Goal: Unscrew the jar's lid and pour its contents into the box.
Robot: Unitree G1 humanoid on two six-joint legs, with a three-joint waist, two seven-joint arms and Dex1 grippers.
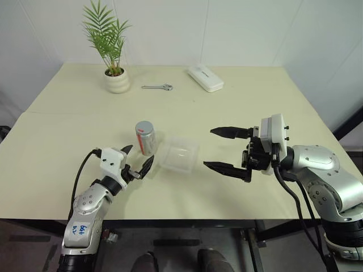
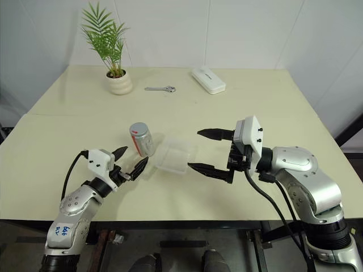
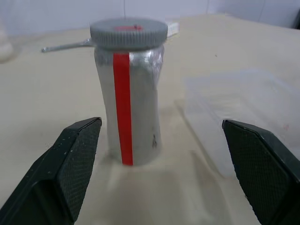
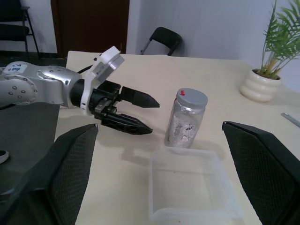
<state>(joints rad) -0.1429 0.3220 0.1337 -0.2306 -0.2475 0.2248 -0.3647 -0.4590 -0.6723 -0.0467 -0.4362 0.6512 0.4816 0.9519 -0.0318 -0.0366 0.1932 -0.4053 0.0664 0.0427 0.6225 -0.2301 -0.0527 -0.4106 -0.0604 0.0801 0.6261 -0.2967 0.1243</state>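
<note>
- One jar (image 1: 146,137) stands upright mid-table, its single lid (image 3: 129,32) still on; one clear box (image 1: 179,153) sits just beside it at 4 o'clock.
- Two grippers: the left gripper (image 1: 138,160), fingers spread, sits near the jar at 6 o'clock; the right gripper (image 1: 222,149), fingers wide apart, is at the box's 3 o'clock.
- Toward 12 o'clock: one potted plant (image 1: 115,76), one wrench (image 1: 157,87), one white case (image 1: 206,78), all well apart from the jar.

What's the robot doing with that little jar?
Nothing is held yet. The jar stands upright on the table with its lid still on. The left gripper is open and close to the jar, pointing at it without touching. The right gripper is open too, hovering just past the clear box, which sits beside the jar. Nothing has been poured into the box.
</note>
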